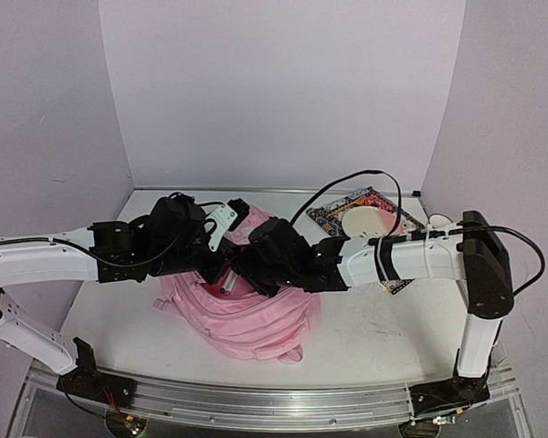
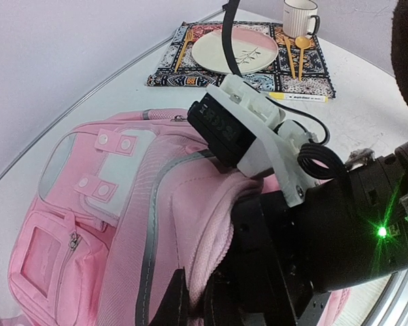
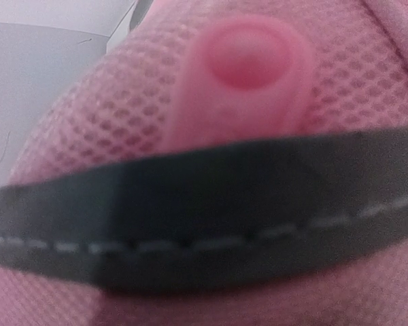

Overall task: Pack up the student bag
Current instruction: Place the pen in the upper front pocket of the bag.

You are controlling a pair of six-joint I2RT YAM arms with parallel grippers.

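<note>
A white table [image 1: 374,319] stands in front of plain, pale purple walls [image 1: 283,91]. The student bag [image 1: 247,315] lies flat in the middle of the table, right under both arms. It is big, soft and pink.

On its front is a white patch [image 2: 112,163] with 4 pink snap buttons. Next to the patch runs a grey stripe [image 2: 149,231]. Lower down is a small window pocket [image 2: 47,251] with a zip pull.

The left gripper [image 2: 197,299] is closed tight, and it pinches the pink edge of the bag's opening. The right gripper [image 1: 251,265] is pushed down into the bag, just beside the left one. I cannot tell how wide its jaws are or if it holds anything. Its own camera shows only pink net cloth, a round pink bump, and a dark strap [image 3: 204,210] with white stitches, all very close and blurry. A small green light [image 2: 381,232] glows on the right arm.

Behind the bag lies a mat [image 2: 190,75] with a busy pattern. On it sits a cream and pink plate [image 2: 251,54] with a little twig drawn on it. A yellow fork [image 2: 179,47] is on 1 side and a yellow spoon [image 2: 302,44] on the other. A striped mug [image 2: 299,17] stands at the far corner. A white marker [image 2: 299,98] lies at the mat's near edge. It has dark print, but the letters are too small to read.
</note>
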